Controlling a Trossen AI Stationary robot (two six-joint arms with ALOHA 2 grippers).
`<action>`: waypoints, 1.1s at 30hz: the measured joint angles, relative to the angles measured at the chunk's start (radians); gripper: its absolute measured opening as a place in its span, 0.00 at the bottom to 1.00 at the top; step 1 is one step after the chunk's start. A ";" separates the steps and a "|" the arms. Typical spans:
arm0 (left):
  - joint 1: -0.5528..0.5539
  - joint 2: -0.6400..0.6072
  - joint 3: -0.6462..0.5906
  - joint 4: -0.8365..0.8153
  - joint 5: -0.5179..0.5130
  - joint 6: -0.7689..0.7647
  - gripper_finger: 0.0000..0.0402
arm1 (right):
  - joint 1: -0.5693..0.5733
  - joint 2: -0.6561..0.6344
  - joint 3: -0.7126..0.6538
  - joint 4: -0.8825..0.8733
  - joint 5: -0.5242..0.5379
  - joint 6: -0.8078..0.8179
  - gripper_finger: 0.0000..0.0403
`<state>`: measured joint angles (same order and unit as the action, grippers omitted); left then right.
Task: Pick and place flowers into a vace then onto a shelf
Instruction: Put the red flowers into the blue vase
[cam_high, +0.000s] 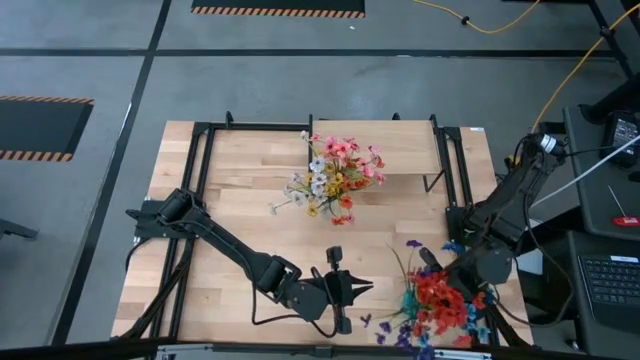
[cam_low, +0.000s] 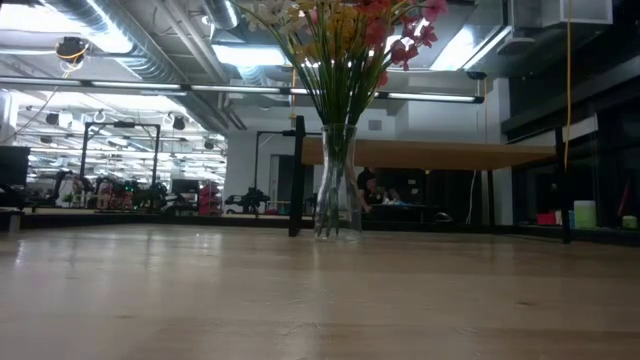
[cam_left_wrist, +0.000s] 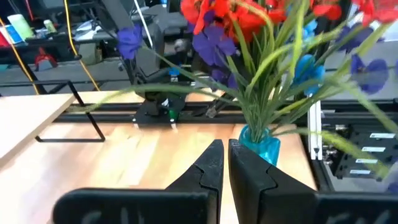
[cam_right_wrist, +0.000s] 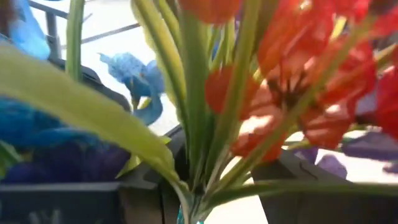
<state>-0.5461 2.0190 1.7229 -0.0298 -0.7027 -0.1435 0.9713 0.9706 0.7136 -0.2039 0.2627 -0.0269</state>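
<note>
The left gripper (cam_high: 366, 289) is held well up over the near middle of the tabletop (cam_high: 240, 190), its fingers (cam_left_wrist: 214, 163) pressed together on nothing; it points toward a blue vase (cam_left_wrist: 260, 144) of red and purple flowers (cam_high: 435, 298) at the near right corner. The right gripper (cam_right_wrist: 193, 186) is in among those stems, its dark fingers either side of them, apparently grasping the bunch; a clear glass vase (cam_low: 337, 180) of pink, white and yellow flowers (cam_high: 335, 172) stands mid-table, just in front of the shelf (cam_high: 400, 150).
</note>
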 joint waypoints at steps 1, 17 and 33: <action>0.000 0.000 0.000 0.004 0.002 0.000 0.04 | -0.006 0.001 0.000 0.000 -0.018 0.000 0.42; 0.000 0.000 0.000 0.012 0.016 -0.001 0.04 | -0.040 -0.005 0.000 -0.016 -0.134 -0.004 0.42; 0.000 0.000 0.000 0.011 0.016 -0.003 0.04 | -0.040 -0.005 0.000 -0.048 -0.134 -0.003 0.27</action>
<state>-0.5461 2.0186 1.7229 -0.0185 -0.6868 -0.1463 0.9310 0.9657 0.7136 -0.2523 0.1287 -0.0303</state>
